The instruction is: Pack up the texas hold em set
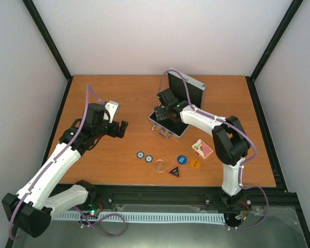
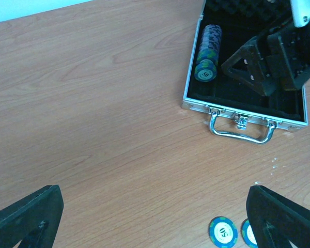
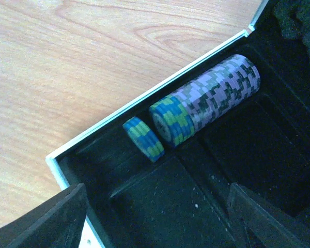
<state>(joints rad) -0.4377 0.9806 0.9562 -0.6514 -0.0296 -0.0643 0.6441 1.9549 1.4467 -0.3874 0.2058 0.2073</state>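
Note:
The silver case [image 1: 182,129] lies open at the table's centre, lid [image 1: 192,89] upright. My right gripper [image 1: 164,112] hovers open and empty inside its black tray [image 3: 160,201]. A row of purple and blue-green chips [image 3: 212,95] lies in a slot, with a short blue-green stack [image 3: 143,138] leaning beside it. My left gripper [image 1: 122,128] is open and empty, left of the case, above bare wood. Two blue chips [image 1: 140,154] [image 1: 149,158] lie in front; they also show in the left wrist view [image 2: 222,230]. The red-backed deck [image 1: 202,149] lies to the right.
A clear round disc [image 1: 159,166], a dark triangular button [image 1: 174,170], a blue round button [image 1: 182,159] and an orange one [image 1: 195,163] lie near the front edge. The case handle [image 2: 241,135] faces the front. Black frame posts stand at the table's corners.

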